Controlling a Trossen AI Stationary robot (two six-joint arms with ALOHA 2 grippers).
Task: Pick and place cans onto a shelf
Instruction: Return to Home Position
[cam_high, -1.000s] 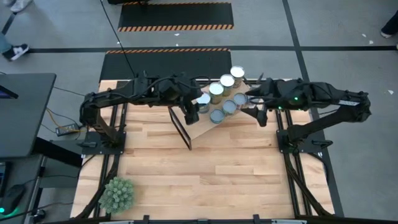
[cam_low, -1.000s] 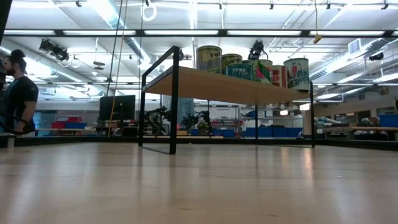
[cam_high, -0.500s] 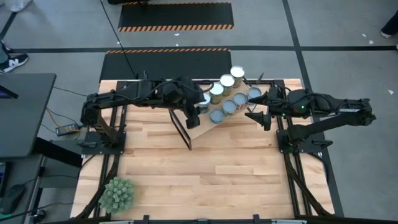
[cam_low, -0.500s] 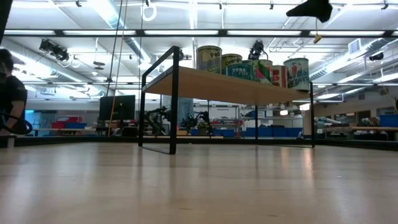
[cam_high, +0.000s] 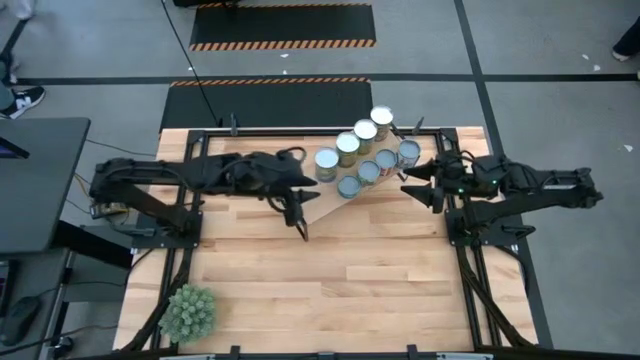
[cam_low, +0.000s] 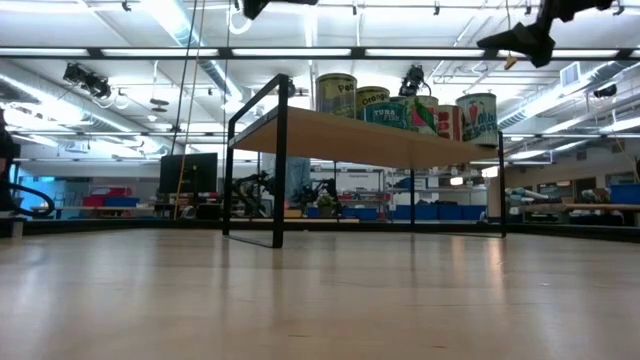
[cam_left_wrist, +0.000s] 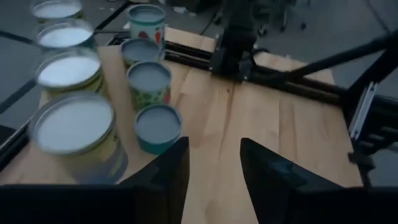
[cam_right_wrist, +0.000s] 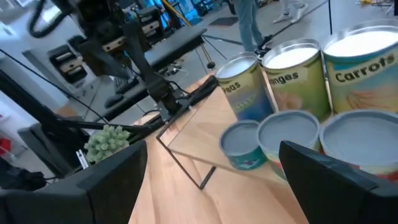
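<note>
- All eight cans stand on the shelf, upper centre of the high view, plank running diagonally.
- Left gripper at its lower-left end and right gripper beside its right edge both have fingers apart and empty; draw each outward.

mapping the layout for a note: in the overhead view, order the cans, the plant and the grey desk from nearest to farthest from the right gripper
From the right gripper, in the high view:
1. cans: on the shelf, right next to the gripper.
2. plant: at the table corner on the left arm's side.
3. desk: off the table, beyond the left arm.
</note>
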